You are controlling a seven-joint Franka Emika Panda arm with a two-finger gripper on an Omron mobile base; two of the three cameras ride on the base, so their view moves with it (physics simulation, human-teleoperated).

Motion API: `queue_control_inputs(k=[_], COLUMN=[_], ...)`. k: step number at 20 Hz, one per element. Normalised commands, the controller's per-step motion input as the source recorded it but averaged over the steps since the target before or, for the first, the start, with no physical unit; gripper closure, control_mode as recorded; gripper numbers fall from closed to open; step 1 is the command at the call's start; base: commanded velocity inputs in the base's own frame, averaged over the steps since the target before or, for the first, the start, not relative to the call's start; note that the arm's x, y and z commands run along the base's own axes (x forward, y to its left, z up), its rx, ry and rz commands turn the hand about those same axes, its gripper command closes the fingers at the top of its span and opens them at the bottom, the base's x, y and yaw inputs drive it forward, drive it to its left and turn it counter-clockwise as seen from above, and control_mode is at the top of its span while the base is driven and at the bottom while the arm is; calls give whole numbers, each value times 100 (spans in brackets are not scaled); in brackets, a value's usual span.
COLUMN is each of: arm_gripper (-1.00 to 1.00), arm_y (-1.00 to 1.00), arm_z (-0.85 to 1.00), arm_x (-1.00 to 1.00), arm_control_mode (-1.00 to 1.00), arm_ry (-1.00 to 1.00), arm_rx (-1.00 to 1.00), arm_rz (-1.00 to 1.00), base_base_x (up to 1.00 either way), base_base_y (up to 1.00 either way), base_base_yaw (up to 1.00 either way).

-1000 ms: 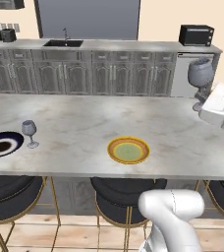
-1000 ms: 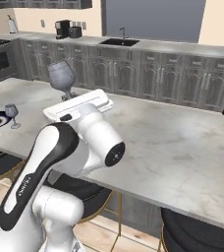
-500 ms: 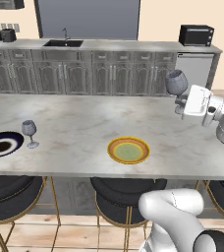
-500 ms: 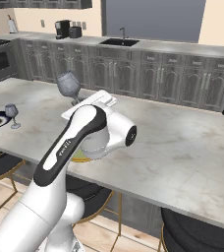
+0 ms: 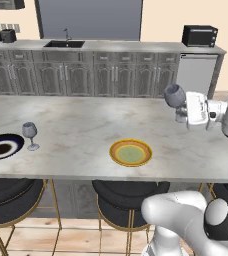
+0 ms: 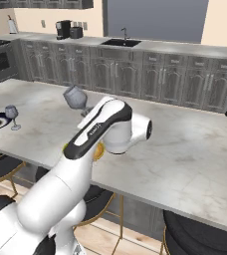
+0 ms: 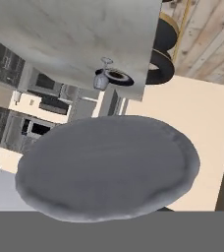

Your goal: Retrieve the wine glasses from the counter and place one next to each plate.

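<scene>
The gripper, clamped tight on the second wine glass, has swung it inward and lower; it hangs over the island at two o'clock from the yellow plate, still well short of placement. The other glass stands beside the navy plate.

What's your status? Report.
Fingers shut on second wine glass, carried above the island. First glass stands beside navy plate. Yellow plate still without one. Path clear.

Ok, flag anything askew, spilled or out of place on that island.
Only the carried wine glass: shut in the end effector, it hangs tilted in the air above the island. The other glass stands upright beside the navy plate. Nothing spilled.
</scene>
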Motion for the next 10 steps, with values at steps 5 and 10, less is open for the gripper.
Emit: queue_control_inputs(k=[5, 10], arm_gripper=[100, 100], arm_y=[0, 3], arm_z=[-24, -16], arm_x=[11, 1], arm_control_mode=[-100, -100], arm_ry=[0, 0], arm_rx=[-15, -11], arm_rz=[8, 0], base_base_x=[0, 0], base_base_y=[0, 0], base_base_yaw=[0, 0])
